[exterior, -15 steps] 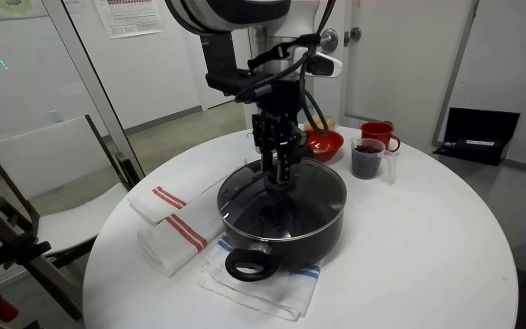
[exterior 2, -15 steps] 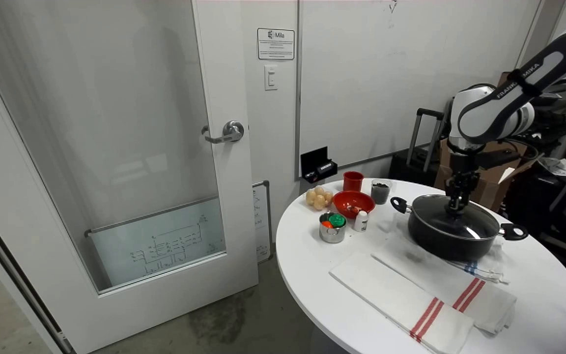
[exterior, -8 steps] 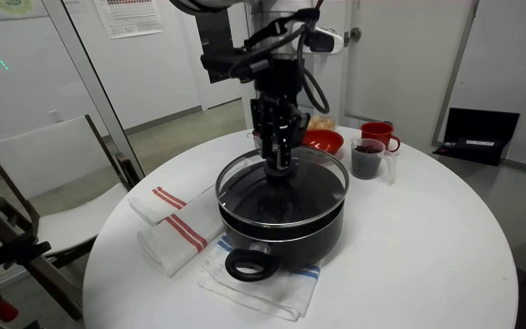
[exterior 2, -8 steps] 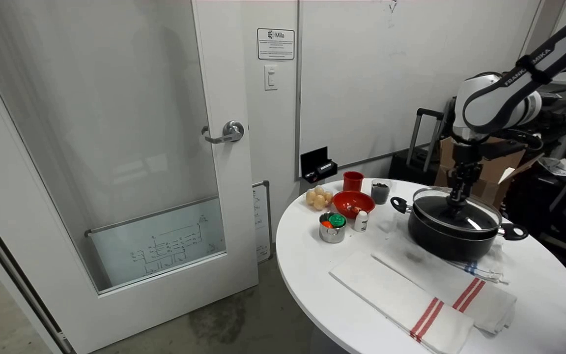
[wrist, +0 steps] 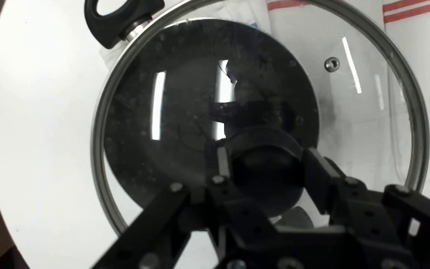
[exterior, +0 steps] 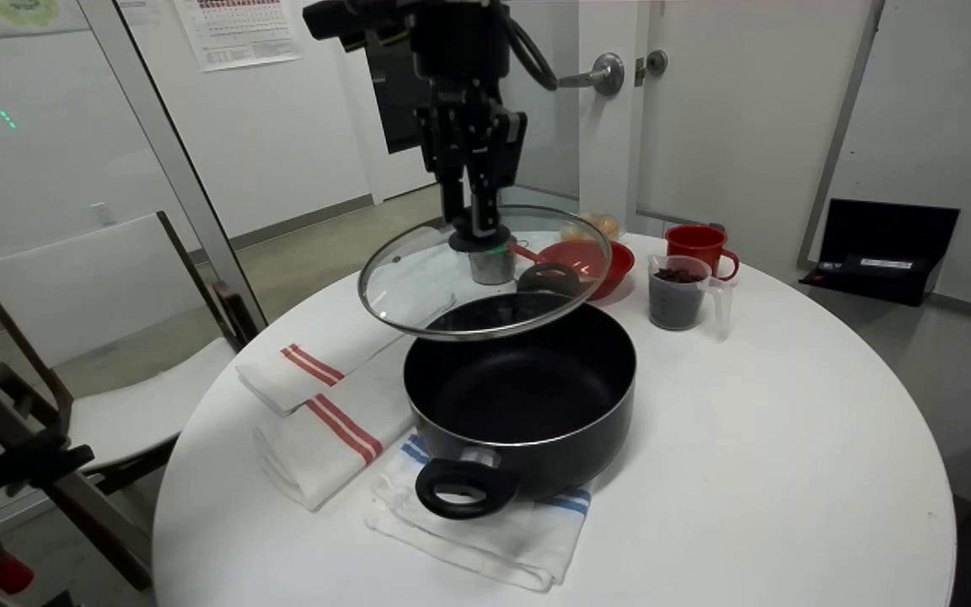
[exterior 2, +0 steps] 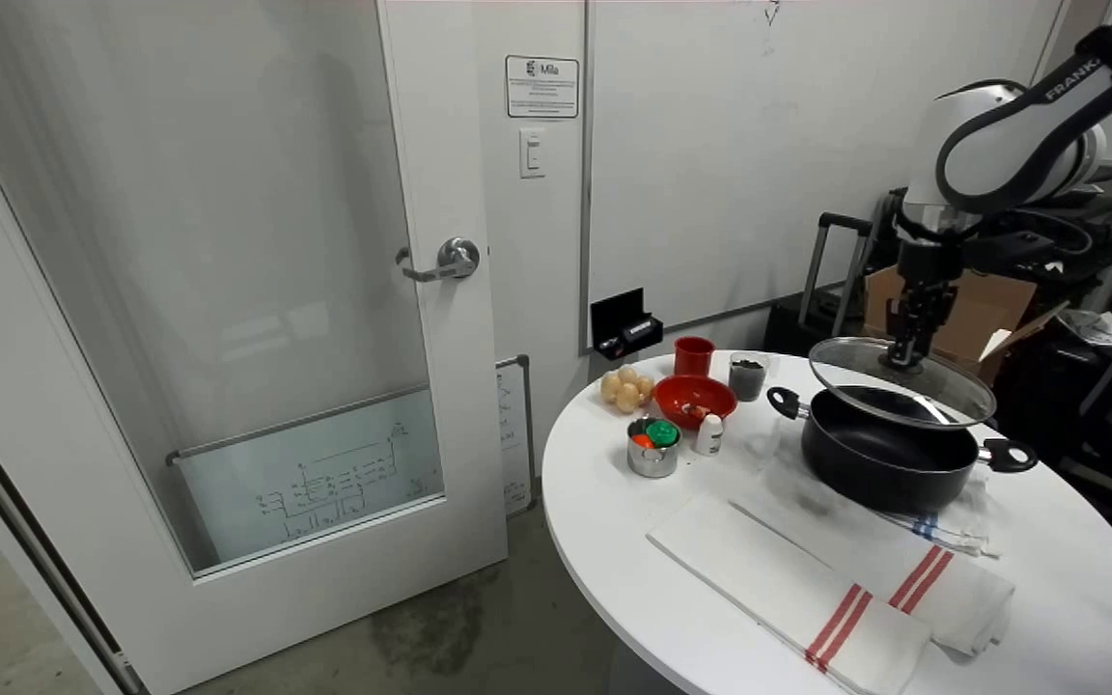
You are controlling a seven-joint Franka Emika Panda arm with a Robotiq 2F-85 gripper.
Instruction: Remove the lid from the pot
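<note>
The clear glass lid [exterior: 418, 291] with its metal rim hangs above the pot [exterior: 536, 464], tilted slightly. My gripper [exterior: 470, 221] is shut on the lid's black knob, one finger on each side of it. The wrist view shows the gripper [wrist: 265, 164] around the knob [wrist: 267, 179], with the glass spread out below. The black pot stands on the table, its inside partly showing under the lid in both exterior views. The pot [exterior 2: 865, 473] and the raised lid [exterior 2: 850, 372] are apart, the lid offset from the pot's middle.
A blue-striped towel [exterior: 485, 548] lies under the pot, red-striped towels [exterior: 334, 430] beside it. A red bowl [exterior 2: 695, 396], metal cup [exterior 2: 653, 458], white bottle [exterior 2: 709, 436], measuring cup [exterior: 675, 299] and red mug [exterior: 696, 243] stand on the round white table [exterior: 755, 472].
One second ago the lid sat on the pot. My gripper has since risen with the lid by its knob, then shifted left in an exterior view, uncovering part of the pot.
</note>
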